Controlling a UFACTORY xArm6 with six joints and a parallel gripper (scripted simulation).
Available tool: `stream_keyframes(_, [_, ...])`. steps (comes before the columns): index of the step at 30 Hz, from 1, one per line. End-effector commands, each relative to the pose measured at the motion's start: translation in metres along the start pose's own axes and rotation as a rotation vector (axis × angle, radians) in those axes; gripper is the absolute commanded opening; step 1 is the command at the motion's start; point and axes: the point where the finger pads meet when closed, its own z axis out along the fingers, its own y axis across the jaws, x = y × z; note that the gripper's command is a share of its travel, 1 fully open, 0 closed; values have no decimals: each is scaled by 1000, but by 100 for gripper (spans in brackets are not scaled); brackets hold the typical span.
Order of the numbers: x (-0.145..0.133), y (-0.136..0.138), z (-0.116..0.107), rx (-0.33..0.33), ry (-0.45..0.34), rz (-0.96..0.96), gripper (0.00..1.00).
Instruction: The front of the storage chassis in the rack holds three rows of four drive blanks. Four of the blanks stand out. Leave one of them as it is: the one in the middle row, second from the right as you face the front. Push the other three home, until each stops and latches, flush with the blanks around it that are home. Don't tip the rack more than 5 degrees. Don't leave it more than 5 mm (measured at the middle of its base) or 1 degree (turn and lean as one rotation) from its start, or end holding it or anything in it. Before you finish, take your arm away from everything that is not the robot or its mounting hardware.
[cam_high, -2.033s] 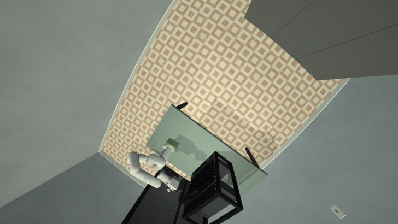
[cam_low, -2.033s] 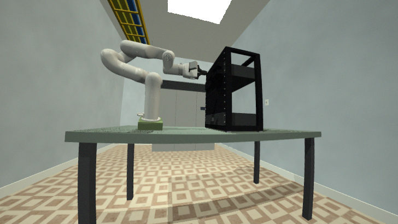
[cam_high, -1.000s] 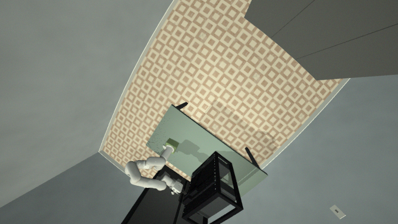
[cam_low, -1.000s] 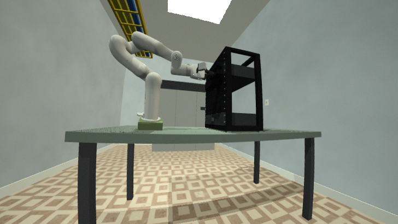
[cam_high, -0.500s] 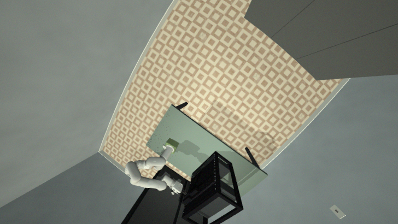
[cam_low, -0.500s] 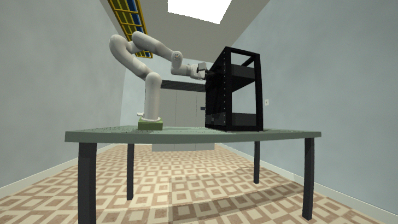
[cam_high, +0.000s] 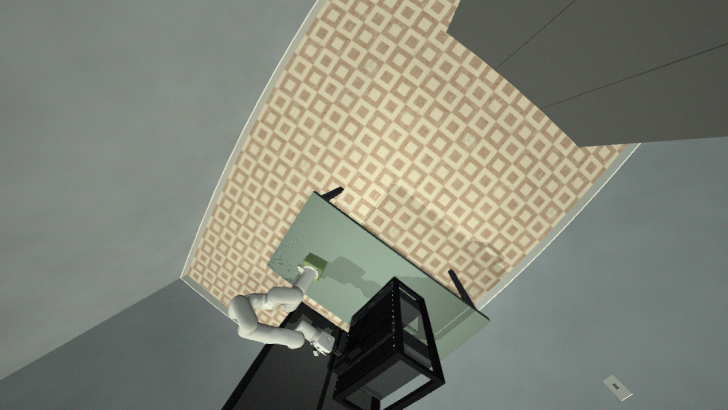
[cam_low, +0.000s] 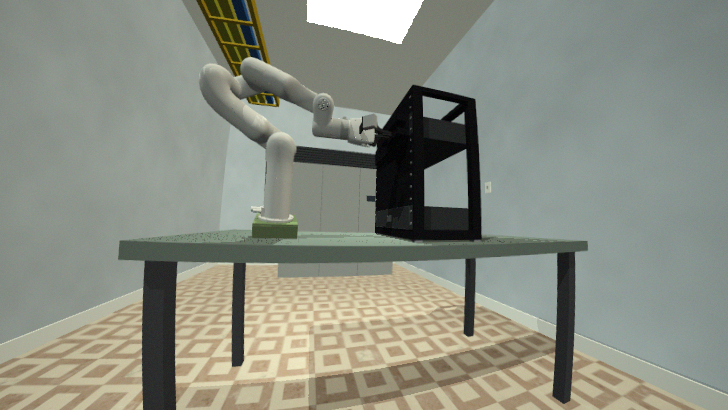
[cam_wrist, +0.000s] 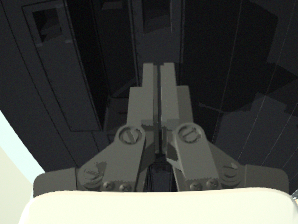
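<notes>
The black open-frame rack stands on the green table. Its front faces the arm, and in the exterior view I see that front edge-on. My gripper is shut on nothing, with its fingers level and their tips at the upper part of the rack's front. In the wrist view the dark chassis front fills the frame. A tall drive blank stands right ahead of the fingertips, and another blank shows to the left. I cannot tell whether the tips touch the blank.
The arm's green base block sits on the table to the left of the rack. The rack holds a lower shelf. Grey walls and a cabinet stand behind the table, and the floor is chequered.
</notes>
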Motion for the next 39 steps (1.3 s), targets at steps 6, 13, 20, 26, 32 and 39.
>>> stream_keyframes(6, [0, -2, 2, 3, 1, 0, 0])
stream_keyframes(13, [0, -2, 9, 3, 1, 0, 0])
stream_keyframes(20, [0, -2, 10, 3, 1, 0, 0])
stream_keyframes(26, [0, -2, 11, 3, 1, 0, 0])
stream_keyframes(32, [0, -2, 19, 3, 1, 0, 0])
stream_keyframes(39, [0, -2, 20, 3, 1, 0, 0])
